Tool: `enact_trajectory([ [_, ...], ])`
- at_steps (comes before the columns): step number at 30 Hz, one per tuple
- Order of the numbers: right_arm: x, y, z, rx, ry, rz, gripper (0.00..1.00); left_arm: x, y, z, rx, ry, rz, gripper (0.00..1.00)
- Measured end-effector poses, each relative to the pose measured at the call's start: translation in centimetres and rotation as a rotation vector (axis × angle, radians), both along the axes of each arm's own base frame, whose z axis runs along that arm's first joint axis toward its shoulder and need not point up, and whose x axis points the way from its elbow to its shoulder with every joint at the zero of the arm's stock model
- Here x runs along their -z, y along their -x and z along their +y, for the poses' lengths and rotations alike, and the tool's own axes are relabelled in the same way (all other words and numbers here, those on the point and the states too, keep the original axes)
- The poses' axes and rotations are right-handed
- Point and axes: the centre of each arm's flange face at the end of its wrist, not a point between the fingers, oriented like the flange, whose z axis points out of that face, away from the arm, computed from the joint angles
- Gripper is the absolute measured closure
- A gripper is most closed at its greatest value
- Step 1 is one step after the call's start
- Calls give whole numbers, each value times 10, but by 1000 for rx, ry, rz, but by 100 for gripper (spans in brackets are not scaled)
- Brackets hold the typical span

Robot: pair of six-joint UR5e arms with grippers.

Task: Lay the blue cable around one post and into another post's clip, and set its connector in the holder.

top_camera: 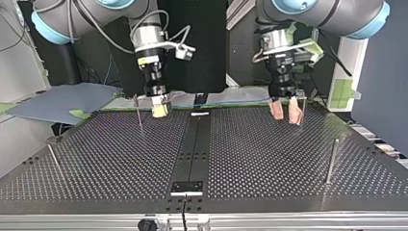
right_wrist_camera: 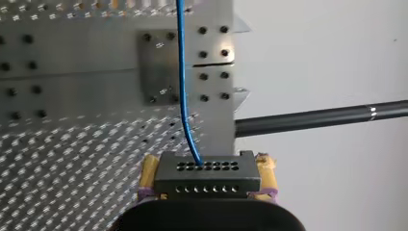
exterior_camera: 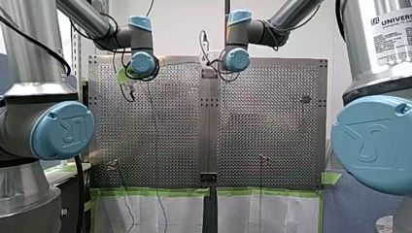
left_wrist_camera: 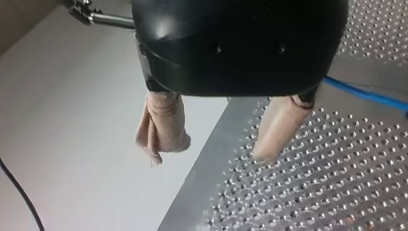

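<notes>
Both arms sit at the tabletop (top_camera: 269, 159) edge that is far in the top view. The right end effector (top_camera: 160, 109) is at that edge just left of the tabletop's centre strip. It is clamped on the black connector (right_wrist_camera: 207, 175), a block with two rows of small holes, held between its yellow pads (right_wrist_camera: 148, 171). The blue cable (right_wrist_camera: 182, 72) leaves the top face of the connector and runs straight ahead of the end effector, over a small bolted plate (right_wrist_camera: 161, 67) on the centre strip. In the top view a faint blue line follows the far edge from the right end effector toward the left one. The left end effector (left_wrist_camera: 211, 144) is near the far right corner in the top view, with nothing between its fingers. Its beige pads (left_wrist_camera: 163, 125) are spread wide. One pad hangs past the tabletop edge and the other is over the perforated surface. In the left wrist view the cable lies on the plain centre strip, passing behind the pad on the tabletop side; contact cannot be judged. A thin upright post (top_camera: 139, 113) stands just beside the right end effector. Another post (top_camera: 303, 106) stands just beside the left end effector. Two more posts (top_camera: 332, 161) stand nearer the side edges, well apart from both. A dark plate (top_camera: 187, 186) sits on the centre strip at the near edge in the top view.
</notes>
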Motion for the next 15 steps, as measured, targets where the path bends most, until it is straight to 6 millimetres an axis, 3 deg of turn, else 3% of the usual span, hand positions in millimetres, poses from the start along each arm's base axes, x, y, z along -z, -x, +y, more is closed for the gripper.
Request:
enact_trajectory([
  [7, -10, -6, 1, -6, 13, -9, 100, -17, -8, 7, -11, 9, 7, 0],
  [15, 7, -18, 2, -27, -2, 12, 100, -41, -21, 25, -36, 43, -30, 0],
])
